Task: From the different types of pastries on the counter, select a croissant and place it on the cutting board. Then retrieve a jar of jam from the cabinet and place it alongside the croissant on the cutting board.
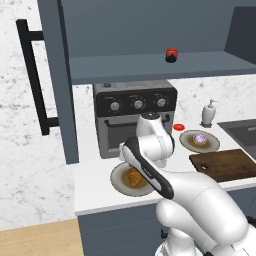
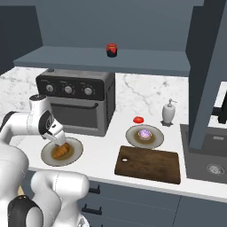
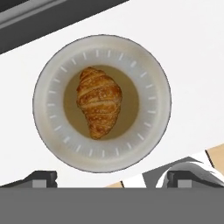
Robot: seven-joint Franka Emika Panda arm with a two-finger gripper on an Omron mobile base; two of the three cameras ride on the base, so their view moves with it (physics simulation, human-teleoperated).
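Gripper (image 3: 112, 179) fingers stand spread wide, one at each side of the hand view's lower part, with nothing between them; the step in hand looks to be lining up over the croissant (image 3: 99, 103) for the first grasp. The croissant lies whole on its round plate (image 3: 153, 131), in front of the toaster oven (image 2: 75, 116). In the hand view it sits off to one side of the midline between the fingertips, so the next move probably calls for a small shift, a turn to close across the narrow body, then a straight descent, stopping before the tips press on the plate. Across the counter (image 2: 99, 162), the dark cutting board (image 2: 148, 165) holds no food, with room for both items. Beyond it is the frosted pastry (image 2: 145, 134), to be left alone. Farther up, the jam jar (image 2: 111, 50) stands upright on the cabinet shelf (image 2: 150, 61), a job for afterwards.
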